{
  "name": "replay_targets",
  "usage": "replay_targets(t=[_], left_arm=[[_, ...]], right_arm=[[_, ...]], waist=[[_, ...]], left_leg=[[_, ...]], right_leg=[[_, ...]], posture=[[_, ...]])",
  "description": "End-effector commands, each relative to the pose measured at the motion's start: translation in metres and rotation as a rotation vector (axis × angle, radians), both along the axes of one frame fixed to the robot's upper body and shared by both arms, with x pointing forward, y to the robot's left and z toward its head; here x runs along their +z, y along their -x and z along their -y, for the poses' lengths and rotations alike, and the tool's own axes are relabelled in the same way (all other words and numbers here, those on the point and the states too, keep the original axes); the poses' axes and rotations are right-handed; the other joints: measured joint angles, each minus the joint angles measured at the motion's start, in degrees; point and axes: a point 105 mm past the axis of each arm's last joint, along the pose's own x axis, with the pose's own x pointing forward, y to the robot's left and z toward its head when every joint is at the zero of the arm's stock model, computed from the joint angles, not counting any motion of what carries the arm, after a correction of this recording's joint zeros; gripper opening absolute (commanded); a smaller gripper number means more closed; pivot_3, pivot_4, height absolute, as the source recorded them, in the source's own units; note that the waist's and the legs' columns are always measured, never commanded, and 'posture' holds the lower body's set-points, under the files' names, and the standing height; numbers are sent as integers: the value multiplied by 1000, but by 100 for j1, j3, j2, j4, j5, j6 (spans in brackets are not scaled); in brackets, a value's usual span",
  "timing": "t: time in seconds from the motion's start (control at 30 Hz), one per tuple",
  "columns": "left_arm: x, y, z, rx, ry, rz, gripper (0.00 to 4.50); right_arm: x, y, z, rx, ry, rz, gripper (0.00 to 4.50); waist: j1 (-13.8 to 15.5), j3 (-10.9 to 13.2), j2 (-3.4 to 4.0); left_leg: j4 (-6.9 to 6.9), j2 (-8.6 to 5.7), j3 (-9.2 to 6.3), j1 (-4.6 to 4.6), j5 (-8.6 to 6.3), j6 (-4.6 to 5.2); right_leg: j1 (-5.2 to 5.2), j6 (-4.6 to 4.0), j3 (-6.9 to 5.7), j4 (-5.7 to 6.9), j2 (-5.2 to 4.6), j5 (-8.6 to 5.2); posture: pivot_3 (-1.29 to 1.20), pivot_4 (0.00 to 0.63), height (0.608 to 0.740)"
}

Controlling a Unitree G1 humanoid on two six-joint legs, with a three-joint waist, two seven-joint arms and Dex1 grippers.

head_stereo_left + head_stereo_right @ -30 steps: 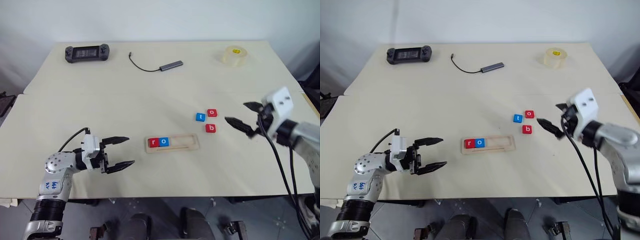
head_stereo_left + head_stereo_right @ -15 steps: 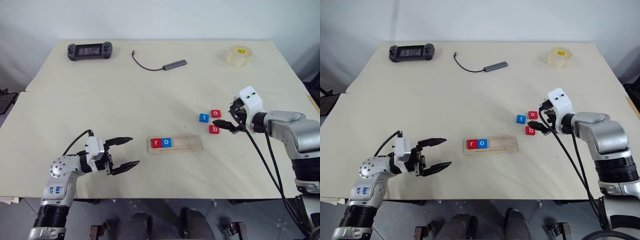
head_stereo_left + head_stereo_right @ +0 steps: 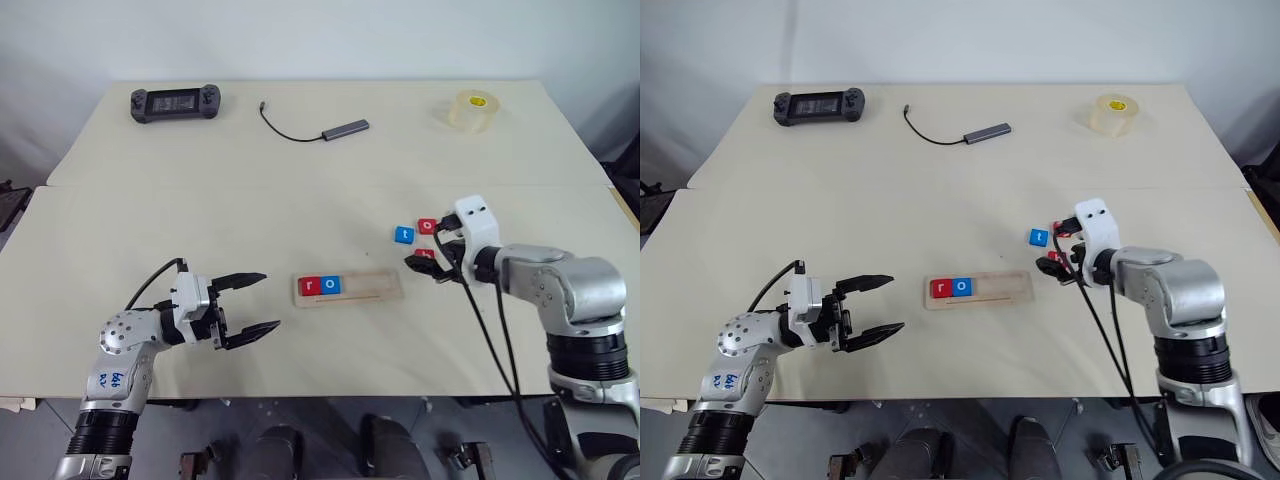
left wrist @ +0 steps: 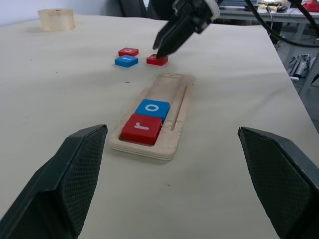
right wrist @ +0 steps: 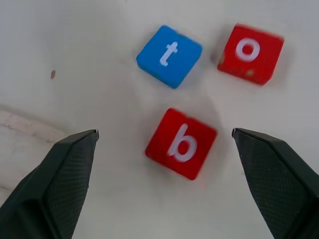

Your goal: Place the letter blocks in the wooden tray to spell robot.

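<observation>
A pale wooden tray (image 3: pixel 349 286) lies near the table's front centre. It holds a red r tile (image 3: pixel 308 286) and a blue o tile (image 3: pixel 331 285) at its left end; three places are empty. Just right of it lie the blue t tile (image 3: pixel 404 234), red o tile (image 3: pixel 428 226) and red b tile (image 5: pixel 181 143). The right gripper (image 5: pixel 164 184) hovers over b, jaws wide, empty. The left gripper (image 3: pixel 252 302) waits left of the tray, open and empty.

cream table (image 3: pixel 200 200) with tray (image 3: pixel 349 287), blocks (image 3: pixel 404 234)

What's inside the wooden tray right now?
The wooden tray holds a red r block and a blue o block, side by side at one end. The rest of its groove is bare; nothing is covered.
</observation>
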Motion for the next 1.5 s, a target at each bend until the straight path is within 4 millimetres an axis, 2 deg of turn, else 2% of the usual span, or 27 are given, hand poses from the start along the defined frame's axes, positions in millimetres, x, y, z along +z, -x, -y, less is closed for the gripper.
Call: replay_targets(t=[0.03, 0.13, 0.37, 0.5, 0.67, 0.8, 0.97, 1.13, 1.2, 1.27, 1.37, 1.43, 1.5], left_arm=[[4, 4, 4, -17, -4, 15, 4464], [4, 7, 7, -54, -20, 14, 4500], [11, 3, 12, -90, -21, 28, 4500], [11, 3, 21, -126, -11, 24, 4500], [8, 0, 29, -170, 2, 4, 4500], [6, -4, 35, -204, 11, -7, 4500], [8, -8, 41, -243, 8, -3, 4500], [10, -9, 39, -240, 5, 5, 4500], [10, -8, 38, -237, 2, 10, 4500], [11, -7, 37, -234, 0, 14, 4500], [11, -7, 34, -229, -3, 16, 4500], [12, -7, 33, -213, -8, 26, 4500], [13, -7, 32, -199, -8, 32, 4500]], right_arm=[[2, 3, 5, -89, 13, 43, 4500], [-2, 2, 10, -170, 10, 50, 3857], [-4, 5, 16, -216, 7, 64, 1477], [-1, 11, 21, -220, 18, 79, 1464], [3, 33, 26, -223, 40, 77, 1464], [-5, 52, 18, -245, 31, 43, 1464], [-18, 62, 15, -307, 25, 17, 1464], [-19, 64, 5, -238, 14, 7, 3149], [-11, 66, 6, -145, 41, 18, 3782], [-1, 69, 11, -15, 103, 38, 3782], [4, 72, 16, 87, 175, 56, 3782], [12, 69, 27, 314, 292, 116, 3782], [11, 66, 34, 468, 351, 137, 3782]], waist=[[-5, 0, 1], [-15, -1, 1], [-17, -1, 2], [-24, -1, 2], [-14, -1, 2], [-13, -2, 3], [-21, -2, 3], [-23, -2, 3], [-23, -1, 3], [-3, -1, 3], [-4, -2, -1], [-7, -2, 0], [-11, 1, -5]], left_leg=[[0, 0, 0, 1, 0, 0], [0, -2, 1, 2, 0, 0], [0, -4, 1, 2, 0, 0], [-2, -3, 3, 4, 0, 0], [-2, -4, 2, 3, 0, 1], [-2, -3, 3, 4, 0, 1], [-2, -2, 9, 5, 1, 0], [-2, -6, 11, 8, 2, 0], [-2, -4, 11, 8, 2, 1], [-2, -8, 16, 8, 2, 4], [-4, -6, 13, 8, 1, 10], [-5, -6, 17, 8, 0, 11], [-7, -9, 25, 11, -2, 17]], right_leg=[[0, 0, 0, 2, 1, 0], [-2, 0, 2, 5, 1, 0], [-1, 0, 2, 6, 2, 0], [-1, 0, 3, 7, 4, 0], [-1, 0, 4, 7, 3, 0], [-1, 0, 5, 7, 4, 0], [-5, 0, 11, 13, 8, 0], [-7, 0, 17, 17, 7, 0], [-8, 0, 17, 17, 7, 0], [-6, 0, 20, 14, 5, 0], [2, 3, 16, 0, 7, 1], [2, 4, 16, -2, 6, 1], [9, 12, 17, -10, 6, 4]], posture=[[0, 150, 740], [0, 150, 740], [0, 150, 740], [0, 150, 740], [0, 150, 740], [0, 150, 740], [0, 150, 740], [0, 150, 740], [0, 150, 740], [0, 150, 740], [0, 150, 740], [0, 150, 740], [0, 150, 740]])
